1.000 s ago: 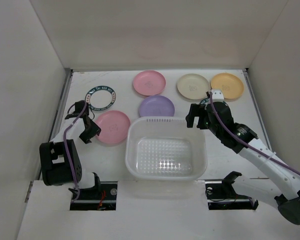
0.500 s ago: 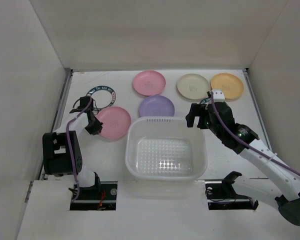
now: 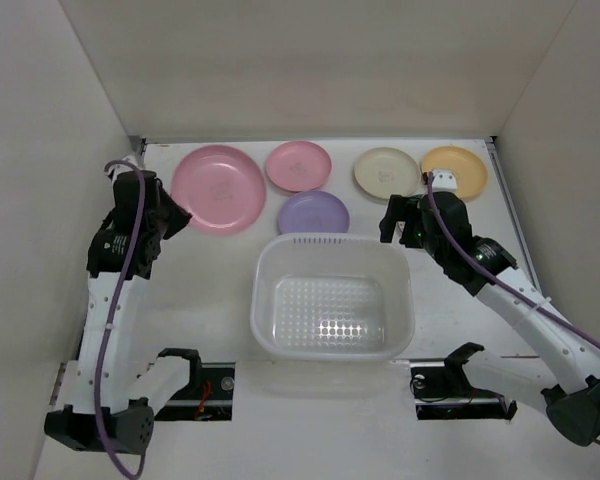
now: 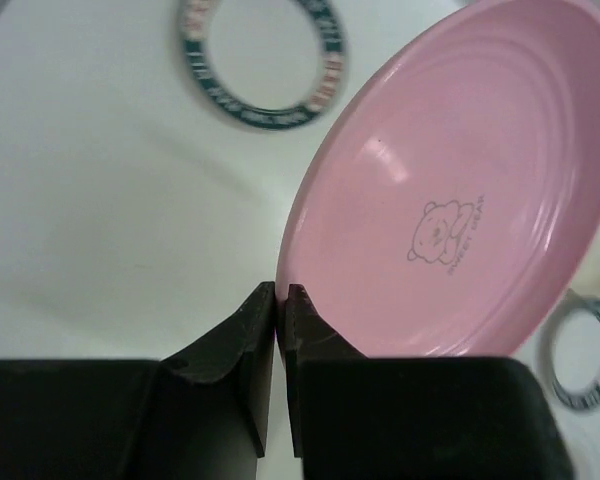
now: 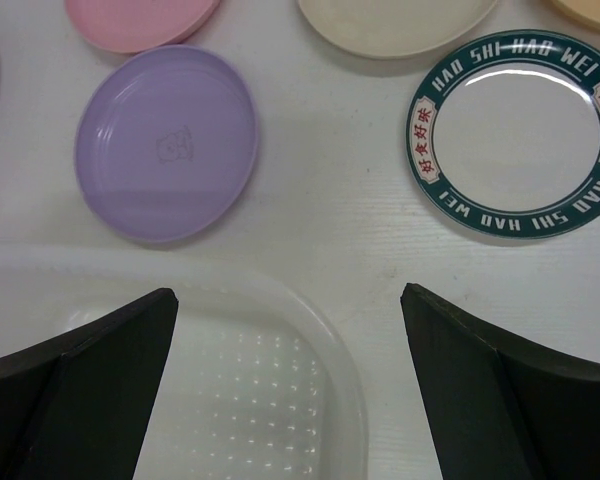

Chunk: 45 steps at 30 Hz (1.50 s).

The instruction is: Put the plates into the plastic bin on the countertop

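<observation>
Since the left end effector (image 4: 277,300) clenches only the rim of the pink plate (image 4: 460,180) at upper left, it may slip before the plastic bin (image 3: 332,240); the right end effector (image 5: 288,295) gapes.

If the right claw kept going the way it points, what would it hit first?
Most likely bare countertop, between the purple plate and the white teal-rimmed plate, just beyond the rim of the plastic bin. The right claw is open; depth is hard to judge.

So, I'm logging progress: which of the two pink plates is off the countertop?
The left pink plate, tilted, its rim pinched by the left fingers; the other pink plate lies flat.
</observation>
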Motion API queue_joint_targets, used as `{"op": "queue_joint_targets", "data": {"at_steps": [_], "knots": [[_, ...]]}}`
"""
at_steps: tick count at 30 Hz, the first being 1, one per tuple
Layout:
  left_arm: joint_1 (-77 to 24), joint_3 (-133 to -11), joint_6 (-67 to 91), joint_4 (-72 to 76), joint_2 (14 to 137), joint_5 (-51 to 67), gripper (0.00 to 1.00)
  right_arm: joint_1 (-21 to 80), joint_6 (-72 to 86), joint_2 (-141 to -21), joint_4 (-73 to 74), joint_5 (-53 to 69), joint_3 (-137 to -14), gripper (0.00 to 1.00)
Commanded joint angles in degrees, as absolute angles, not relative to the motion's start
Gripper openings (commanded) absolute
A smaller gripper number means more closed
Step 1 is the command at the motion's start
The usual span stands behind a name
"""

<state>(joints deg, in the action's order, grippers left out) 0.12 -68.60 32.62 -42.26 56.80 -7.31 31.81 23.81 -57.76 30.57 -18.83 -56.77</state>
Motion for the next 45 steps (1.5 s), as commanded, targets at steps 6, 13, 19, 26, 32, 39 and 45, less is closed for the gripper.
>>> {"op": "queue_joint_targets", "data": {"at_steps": [6, 13, 19, 26, 32, 39, 45], "knots": [[-31.46, -76.38, 37.08, -49.31, 61.25, -7.71, 0.00, 29.57, 24.43, -56.69, 32.34, -20.04, -61.00, 1.00], [-50.13, -77.96, 38.85, -44.74, 71.44, -13.01, 0.00, 29.57, 25.57, -55.64, 35.68, -21.79, -62.05, 1.00], [-53.74, -75.07, 37.53, -41.58, 77.42, -11.87, 0.00, 29.22, 26.63, -52.83, 37.70, -23.73, -61.52, 1.00], [-56.02, -67.34, 37.53, -37.27, 84.45, -10.37, 0.00, 28.70, 27.68, -50.54, 39.99, -25.58, -60.12, 1.00], [-58.49, -63.73, 37.27, -34.20, 90.96, -10.72, 0.02, 28.34, 28.56, -48.78, 40.60, -25.58, -59.06, 1.00], [-58.84, -66.00, 36.56, -35.59, 90.18, -12.21, 0.33, 28.26, 28.83, -47.99, 40.96, -25.58, -58.62, 1.00], [-57.53, -75.39, 37.62, -44.19, 80.44, -12.83, 0.64, 28.26, 28.57, -48.16, 40.78, -25.58, -58.97, 1.00]]}}
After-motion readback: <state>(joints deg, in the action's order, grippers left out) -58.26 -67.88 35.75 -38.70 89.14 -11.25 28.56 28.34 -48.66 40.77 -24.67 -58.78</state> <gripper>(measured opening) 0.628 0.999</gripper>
